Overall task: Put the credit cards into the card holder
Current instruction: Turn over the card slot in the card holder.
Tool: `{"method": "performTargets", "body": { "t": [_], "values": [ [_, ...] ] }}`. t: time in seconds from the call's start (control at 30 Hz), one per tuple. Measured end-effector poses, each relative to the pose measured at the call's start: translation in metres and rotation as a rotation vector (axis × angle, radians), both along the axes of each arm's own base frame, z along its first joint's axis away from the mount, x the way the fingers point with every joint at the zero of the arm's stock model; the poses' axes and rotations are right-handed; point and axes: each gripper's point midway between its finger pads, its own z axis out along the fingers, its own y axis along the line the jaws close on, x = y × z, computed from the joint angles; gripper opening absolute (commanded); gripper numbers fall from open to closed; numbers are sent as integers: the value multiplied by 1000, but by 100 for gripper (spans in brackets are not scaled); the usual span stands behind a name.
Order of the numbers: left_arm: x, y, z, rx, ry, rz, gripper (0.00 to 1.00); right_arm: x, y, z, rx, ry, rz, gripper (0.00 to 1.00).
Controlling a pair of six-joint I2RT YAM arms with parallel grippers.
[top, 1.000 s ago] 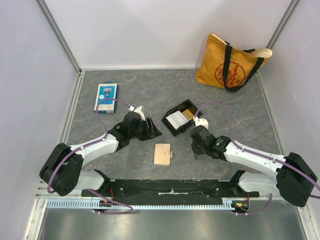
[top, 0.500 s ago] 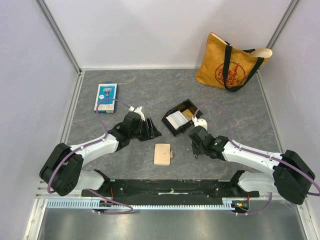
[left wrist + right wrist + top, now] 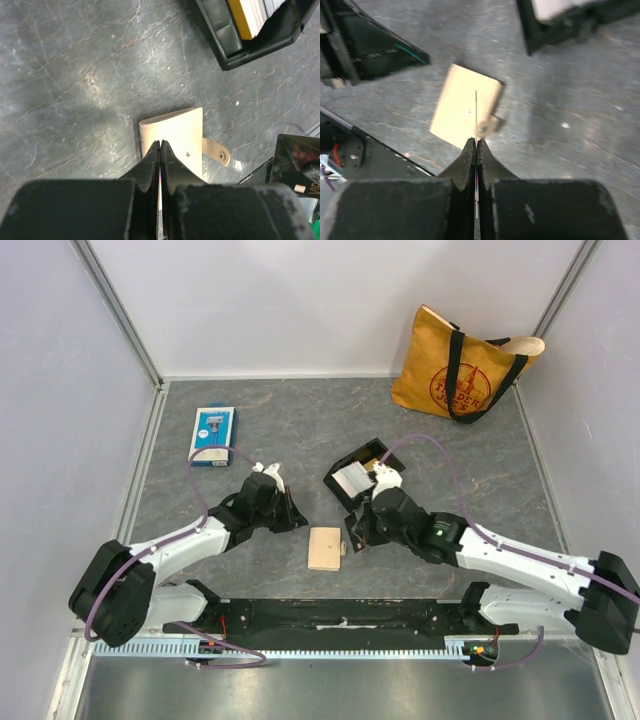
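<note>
One card (image 3: 476, 107) rides edge-on in the right gripper (image 3: 476, 144), pinched tight and aimed straight at the card holder (image 3: 456, 112), which lies flat just ahead with its tab on that side. The left gripper (image 3: 160, 146), closed seemingly on nothing, hovers at the holder's opposite edge.

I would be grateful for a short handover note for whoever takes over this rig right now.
Left gripper: shut, nothing visibly held, close to the card holder.
Right gripper: shut on one card, seen edge-on, near the holder's tab side.
Remaining cards: stacked in the black tray behind the holder, which lies flat on the table.
Done: one card picked up.
Left: slot it in, then fetch the rest; no card shows in the holder.
</note>
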Motion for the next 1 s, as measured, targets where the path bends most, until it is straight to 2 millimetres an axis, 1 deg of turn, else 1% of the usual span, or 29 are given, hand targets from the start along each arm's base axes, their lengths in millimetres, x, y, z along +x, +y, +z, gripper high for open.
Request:
{"method": "performTargets", "body": {
  "t": [0.07, 0.13, 0.2, 0.3, 0.4, 0.6, 0.8, 1.0],
  "values": [
    [-6, 4, 0, 3, 4, 1, 2, -1, 21, 7, 30, -3, 16, 0],
    [-11, 8, -1, 5, 7, 1, 2, -2, 40, 7, 36, 1, 28, 0],
    [-17, 12, -1, 6, 8, 1, 2, -4, 59, 1, 26, 10, 39, 0],
    [-23, 16, -1, 6, 6, 2, 2, -9, 72, -16, -4, 30, 43, 0],
    [-27, 19, -3, 11, 10, 2, 2, -10, 69, -30, -50, 42, 17, 0],
    [-32, 17, -6, 24, 21, -12, 2, -4, 55, -36, -95, 28, -53, 0],
    [-39, 14, -14, 45, 44, -36, 2, -9, 36, -56, -150, 53, -96, 0],
    [-42, 12, -19, 59, 55, -49, 2, -9, 34, -59, -152, 66, -118, 0]
  ]
}}
